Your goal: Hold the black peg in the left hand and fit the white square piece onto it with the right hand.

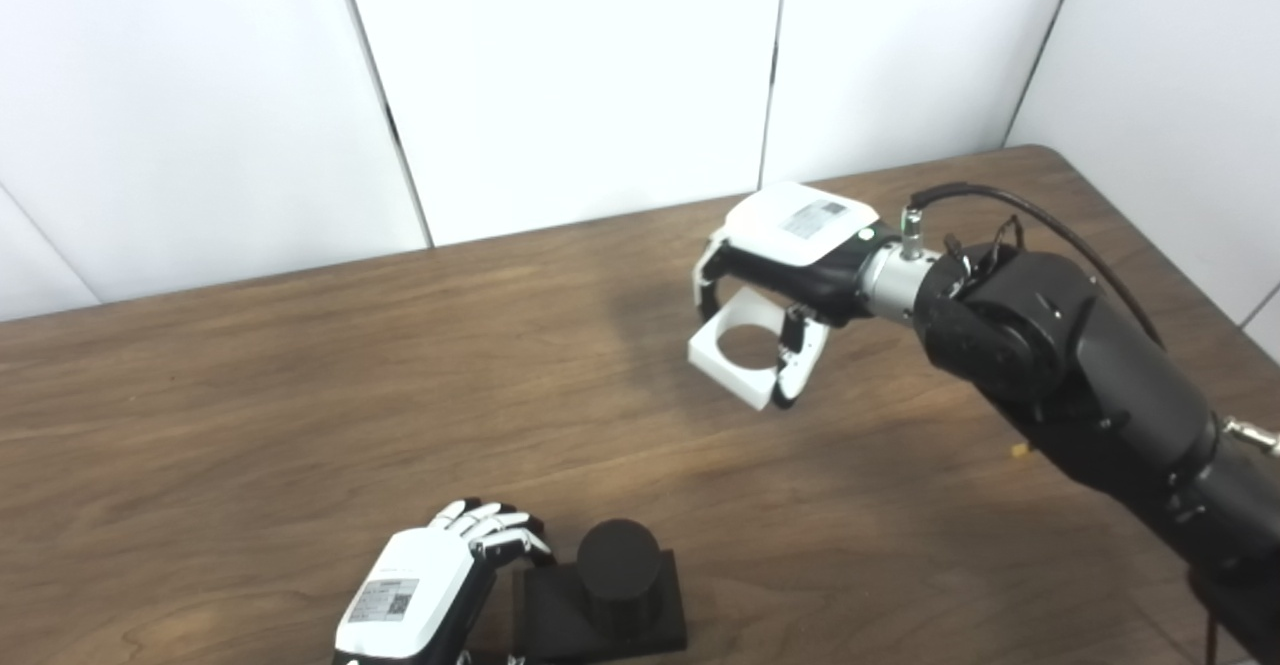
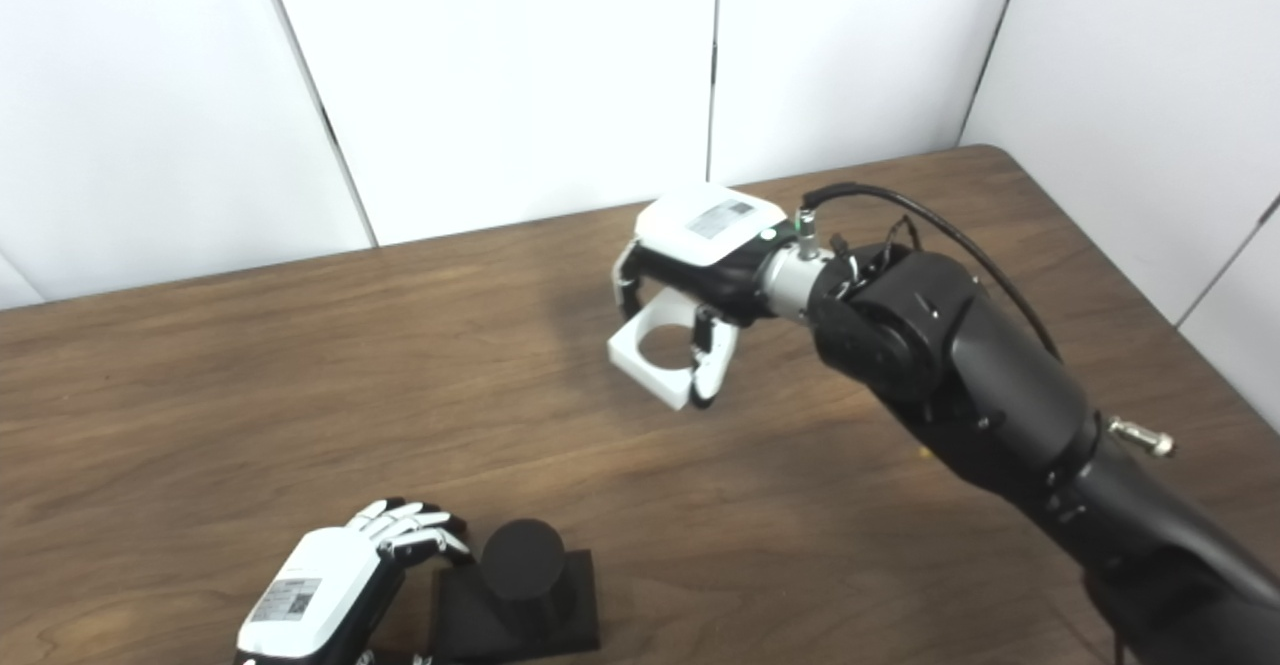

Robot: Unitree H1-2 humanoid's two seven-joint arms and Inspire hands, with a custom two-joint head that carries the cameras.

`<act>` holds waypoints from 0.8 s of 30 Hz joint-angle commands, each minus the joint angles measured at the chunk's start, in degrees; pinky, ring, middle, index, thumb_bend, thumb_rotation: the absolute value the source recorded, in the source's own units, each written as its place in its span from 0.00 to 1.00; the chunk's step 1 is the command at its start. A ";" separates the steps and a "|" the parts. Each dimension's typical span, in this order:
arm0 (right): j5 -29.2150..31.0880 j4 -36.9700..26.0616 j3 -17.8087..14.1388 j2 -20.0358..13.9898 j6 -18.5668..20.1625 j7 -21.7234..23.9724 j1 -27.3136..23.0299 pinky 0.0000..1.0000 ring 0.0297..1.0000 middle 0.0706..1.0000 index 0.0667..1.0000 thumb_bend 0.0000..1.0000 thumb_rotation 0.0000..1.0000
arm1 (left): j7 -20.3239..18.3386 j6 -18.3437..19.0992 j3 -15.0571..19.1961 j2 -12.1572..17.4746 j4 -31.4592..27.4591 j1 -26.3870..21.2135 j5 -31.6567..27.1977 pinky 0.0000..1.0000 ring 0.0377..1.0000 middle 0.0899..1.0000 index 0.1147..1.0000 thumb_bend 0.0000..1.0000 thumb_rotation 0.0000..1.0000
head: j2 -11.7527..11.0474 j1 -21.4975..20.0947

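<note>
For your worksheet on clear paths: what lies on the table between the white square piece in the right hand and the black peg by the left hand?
Nothing: between the white square piece and the black peg, both eye views show only bare wooden table.

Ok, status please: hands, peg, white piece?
Left hand at black peg, grasp unclear. Right hand holding white square piece, raised. Nothing between.

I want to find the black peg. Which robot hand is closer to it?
Left. The left robot hand is right beside the black peg, at its base. The right robot hand is far off, holding the white square piece.
</note>
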 commanded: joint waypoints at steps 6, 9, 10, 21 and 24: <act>-1.81 -8.69 -0.98 3.88 2.15 9.22 -6.12 0.88 0.83 0.73 0.45 0.52 0.14 | -4.85 1.63 -1.98 0.04 1.24 1.51 2.85 0.93 0.86 0.79 0.42 0.51 0.05 | 0.17 1.00; -1.92 -10.91 -1.23 6.49 3.67 12.45 -6.92 0.86 0.83 0.73 0.45 0.52 0.13 | -4.63 1.34 -2.16 -0.15 1.45 1.74 3.05 0.92 0.86 0.79 0.42 0.51 0.05 | 0.23 1.17; -2.00 -11.53 -1.33 7.33 3.97 13.40 -7.18 0.85 0.83 0.73 0.45 0.52 0.13 | -4.55 1.25 -2.21 -0.22 1.53 1.80 3.16 0.92 0.86 0.79 0.42 0.51 0.05 | 0.27 1.20; -3.64 -15.28 0.49 13.05 3.95 19.43 -8.35 0.83 0.83 0.71 0.45 0.52 0.14 | -4.50 1.34 -2.55 -0.97 2.09 1.49 4.34 0.92 0.86 0.79 0.42 0.51 0.05 | -0.17 1.72; -4.31 -15.52 1.24 13.74 4.23 20.07 -7.00 0.86 0.84 0.71 0.45 0.52 0.13 | -4.24 1.33 -2.57 -1.23 2.23 1.49 4.32 0.92 0.86 0.79 0.42 0.51 0.05 | -0.23 1.84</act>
